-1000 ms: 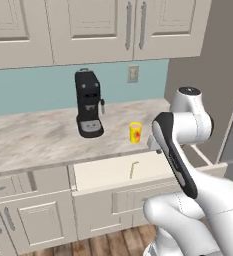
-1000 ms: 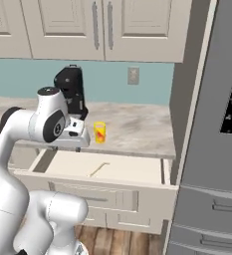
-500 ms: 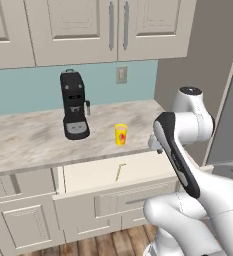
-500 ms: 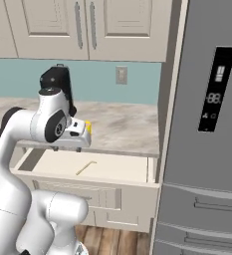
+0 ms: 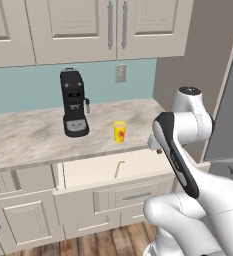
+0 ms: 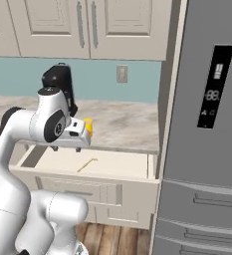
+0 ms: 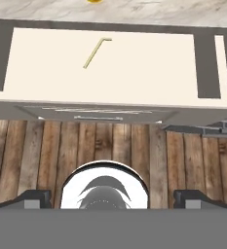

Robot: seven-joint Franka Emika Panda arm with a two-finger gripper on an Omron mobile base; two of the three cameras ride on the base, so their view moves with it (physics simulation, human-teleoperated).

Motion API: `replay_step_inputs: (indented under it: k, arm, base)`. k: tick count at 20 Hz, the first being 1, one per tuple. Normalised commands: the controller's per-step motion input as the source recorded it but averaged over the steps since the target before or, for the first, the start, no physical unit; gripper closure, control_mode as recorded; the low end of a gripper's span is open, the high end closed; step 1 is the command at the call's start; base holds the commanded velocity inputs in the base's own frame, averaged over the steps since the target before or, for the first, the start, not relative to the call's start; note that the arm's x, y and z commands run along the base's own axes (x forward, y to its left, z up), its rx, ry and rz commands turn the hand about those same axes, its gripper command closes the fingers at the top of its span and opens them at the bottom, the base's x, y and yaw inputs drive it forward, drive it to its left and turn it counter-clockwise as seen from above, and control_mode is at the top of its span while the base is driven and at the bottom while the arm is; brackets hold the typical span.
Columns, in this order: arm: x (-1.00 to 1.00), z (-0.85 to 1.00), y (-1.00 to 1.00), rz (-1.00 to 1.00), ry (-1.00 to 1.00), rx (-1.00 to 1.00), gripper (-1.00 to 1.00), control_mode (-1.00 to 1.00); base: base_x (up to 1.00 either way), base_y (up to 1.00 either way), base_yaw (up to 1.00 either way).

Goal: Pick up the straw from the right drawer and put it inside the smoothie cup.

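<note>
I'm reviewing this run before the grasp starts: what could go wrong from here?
1. The straw is very thin and lies flat on the floor of the open right drawer, so the fingers might slide over it or push it aside.
2. The smoothie cup is small and light-looking, close to the counter edge above the drawer; a clumsy insertion could tip it.

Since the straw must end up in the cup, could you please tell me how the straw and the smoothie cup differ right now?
The straw lies flat in the open right drawer; the smoothie cup stands upright on the counter behind it. The straw is thin, pale and bent at one end; the cup is wider, brighter yellow, with a red mark. Both are yellowish.
</note>
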Motion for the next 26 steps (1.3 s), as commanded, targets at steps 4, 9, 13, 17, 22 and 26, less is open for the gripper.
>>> replay_step_inputs:
  k: [4, 9, 13, 17, 22, 26]
  arm:
    - [0.00, 0.00, 0.00, 0.00, 0.00, 0.00, -1.00, 1.00]
    - [0.00, 0.00, 0.00, 0.00, 0.00, 0.00, -1.00, 1.00]
    - [0.00, 0.00, 0.09, 0.00, 0.00, 0.00, -1.00, -1.00]
    - [0.01, 0.00, 0.01, 0.00, 0.00, 0.00, -1.00, -1.00]
    - [0.03, -0.07, 0.01, 0.00, 0.00, 0.00, -1.00, -1.00]
    - [0.20, -0.19, 0.07, 0.00, 0.00, 0.00, -1.00, -1.00]
  base:
    - [-0.36, 0.05, 0.00]
    - [-0.23, 0.23, 0.00]
    - [-0.06, 0.17, 0.00]
    - [0.00, 0.00, 0.00]
    - [0.00, 0.00, 0.00]
    - [0.00, 0.00, 0.00]
